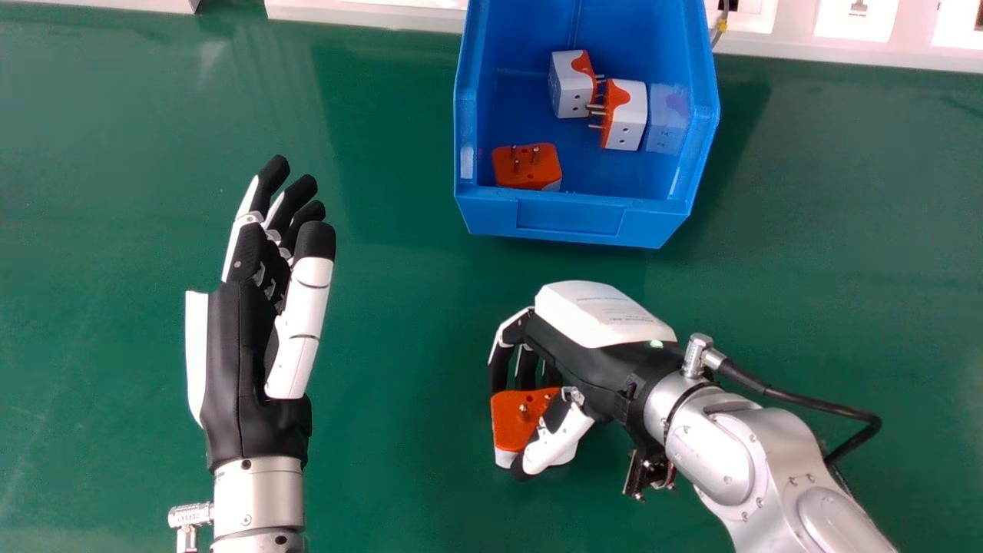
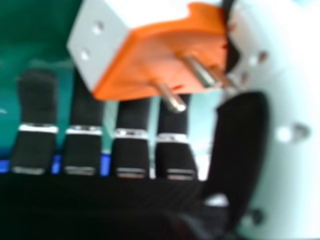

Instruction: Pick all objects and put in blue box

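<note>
I'd say we're in a robotics lab, or a workshop fitted out like one. Two silver mechanical forearms [image 1: 257,491] are over a smooth green tabletop [image 1: 399,307], ending in a left robot hand [image 1: 242,353] and a right robot hand [image 1: 584,365], with a black cable [image 1: 802,401] plugged in at the right wrist. Along the tabletop's far edge runs a white strip [image 1: 369,14] with what look like outlet plates [image 1: 856,21] and a thin cable [image 1: 720,29] beside them. The blue plastic box [image 1: 568,219], of the parts-bin sort, holding plug adapters [image 1: 573,86], suits a workbench too.
</note>
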